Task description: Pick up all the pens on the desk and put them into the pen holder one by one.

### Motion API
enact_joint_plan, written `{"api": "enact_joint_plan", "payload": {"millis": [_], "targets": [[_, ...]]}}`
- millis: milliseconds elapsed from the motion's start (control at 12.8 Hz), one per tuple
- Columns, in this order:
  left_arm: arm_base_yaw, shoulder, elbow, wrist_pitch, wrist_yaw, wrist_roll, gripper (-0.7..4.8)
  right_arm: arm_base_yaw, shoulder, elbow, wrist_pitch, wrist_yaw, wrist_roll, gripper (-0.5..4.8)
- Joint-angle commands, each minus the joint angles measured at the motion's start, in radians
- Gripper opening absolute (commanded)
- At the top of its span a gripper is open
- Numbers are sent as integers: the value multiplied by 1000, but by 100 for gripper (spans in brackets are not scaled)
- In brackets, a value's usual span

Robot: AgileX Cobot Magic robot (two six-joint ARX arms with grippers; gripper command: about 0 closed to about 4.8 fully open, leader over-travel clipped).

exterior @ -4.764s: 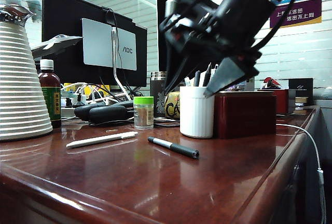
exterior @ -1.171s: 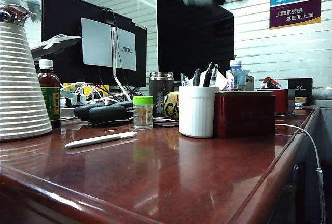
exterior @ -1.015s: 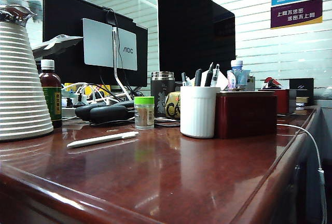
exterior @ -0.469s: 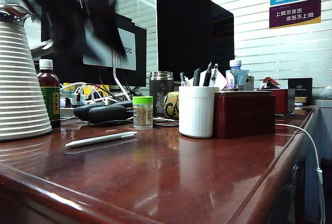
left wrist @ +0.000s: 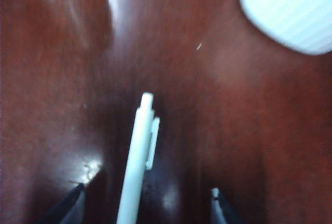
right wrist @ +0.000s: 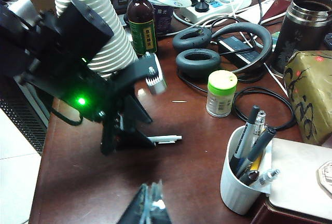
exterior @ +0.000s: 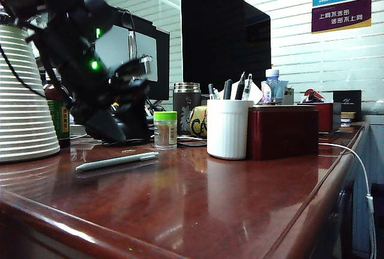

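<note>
Left hand (left wrist: 147, 206): fingers spread wide, one dark fingertip (left wrist: 70, 206) on each side of the white pen (left wrist: 136, 167), neither touching it. Hand holds nothing. In the exterior view the left hand (exterior: 111, 128) is down low over the counter (exterior: 240, 205), just behind the white pen (exterior: 117, 160), which lies flat on the wood.

Right hand (right wrist: 150, 206): fingers pressed together, nothing between them. It hangs above the counter (right wrist: 78, 182), well apart from the white pen (right wrist: 165, 139), with the pen holder (right wrist: 236, 190) off to one side. From this wrist camera the left arm (right wrist: 78, 79) shows a green light and stands directly over the near part of the white pen.

Pen holder (exterior: 227, 129): white ribbed cup, upright on the counter, well to the right of the white pen in the exterior view, touching or just beside the dark red box (exterior: 283, 132). Several pens (exterior: 228, 89) stand in it, tips up, dark and silver ones among them.

Between the white pen and the pen holder, set further back, stands a small green-capped bottle (exterior: 165, 129). The big white ribbed jug (exterior: 24, 103) stands left of the white pen, behind the left arm. A brown medicine bottle (right wrist: 141, 16) stands beside it.
</note>
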Motion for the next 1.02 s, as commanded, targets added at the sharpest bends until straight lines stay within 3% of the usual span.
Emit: {"api": "enact_joint_plan", "payload": {"millis": [78,312,469,547,781,1015], "targets": [[-2,51,2,13,1,11,309,1,-3,4,11,-3,-3,-5],[-2,97,2,13,-14,10,254,1,-3,4,11,-3,-3,-5],[-2,106,2,5,-13,10,23,1,-3,4,11,-3,-3,-5],[-2,106,2,3,-10,10,-8,1,-3,4,11,-2,-3,-5],[-2,96,18,-1,18,10,-8,0,-3,4,14,-2,-3,-5],[-2,-53,129,51,236,-97,-7,-3,-3,4,15,49,-3,-5]]}}
